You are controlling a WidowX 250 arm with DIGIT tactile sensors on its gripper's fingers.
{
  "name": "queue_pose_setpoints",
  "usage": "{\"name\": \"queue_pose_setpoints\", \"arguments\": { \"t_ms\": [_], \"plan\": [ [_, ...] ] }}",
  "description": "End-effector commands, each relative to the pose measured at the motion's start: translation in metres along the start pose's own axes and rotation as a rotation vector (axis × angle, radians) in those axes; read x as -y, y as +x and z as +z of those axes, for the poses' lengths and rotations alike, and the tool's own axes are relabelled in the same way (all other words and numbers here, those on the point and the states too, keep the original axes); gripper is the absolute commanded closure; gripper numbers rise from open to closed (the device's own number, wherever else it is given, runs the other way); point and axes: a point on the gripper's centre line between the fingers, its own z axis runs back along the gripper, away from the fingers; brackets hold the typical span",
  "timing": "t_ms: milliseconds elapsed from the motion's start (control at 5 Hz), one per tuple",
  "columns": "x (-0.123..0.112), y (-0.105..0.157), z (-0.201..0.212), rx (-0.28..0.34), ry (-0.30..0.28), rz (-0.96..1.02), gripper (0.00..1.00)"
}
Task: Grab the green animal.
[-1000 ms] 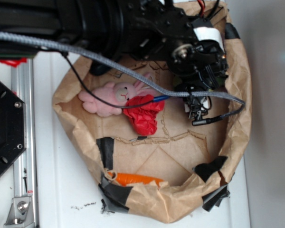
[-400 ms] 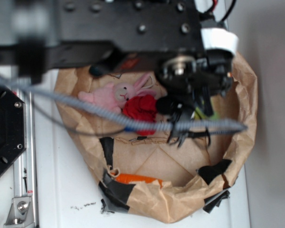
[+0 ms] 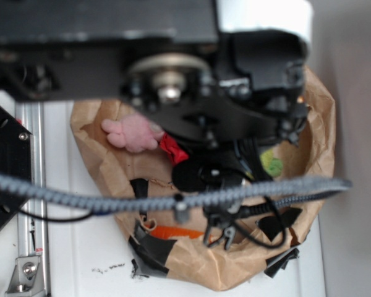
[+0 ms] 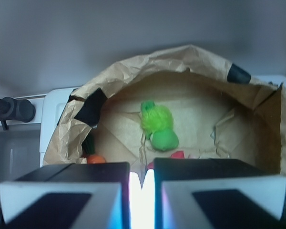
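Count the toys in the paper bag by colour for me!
Green: 1, the green animal
Pink: 1, the pink bunny
Red: 1, the red thing
Orange: 1, the orange thing
Total: 4 showing; the arm may hide more.

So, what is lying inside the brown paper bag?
Inside the paper bag lie the green animal, a pink plush, a red thing and an orange one. The arm covers the middle of the bag, so more may be hidden.
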Motion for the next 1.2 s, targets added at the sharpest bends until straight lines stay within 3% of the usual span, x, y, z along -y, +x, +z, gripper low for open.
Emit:
{"name": "queue_pose_setpoints", "arguments": {
  "t_ms": [0,200,400,600,800,1000],
  "plan": [
    [-0.032,0.025,-0.034,-0.007,-0.108,0.053,0.00],
    [-0.038,0.039,-0.075,0.011,-0.062,-0.149,0.00],
    [-0.028,0.048,-0.128,0.071,-0.164,-0.301,0.00],
    [-0.001,0.046,-0.160,0.032,-0.117,-0.480,0.00],
    [0.020,0.042,-0.175,-0.030,-0.125,-0.578,0.00],
    [0.017,0.038,-0.165,-0.096,-0.119,-0.567,1.00]
  ]
}}
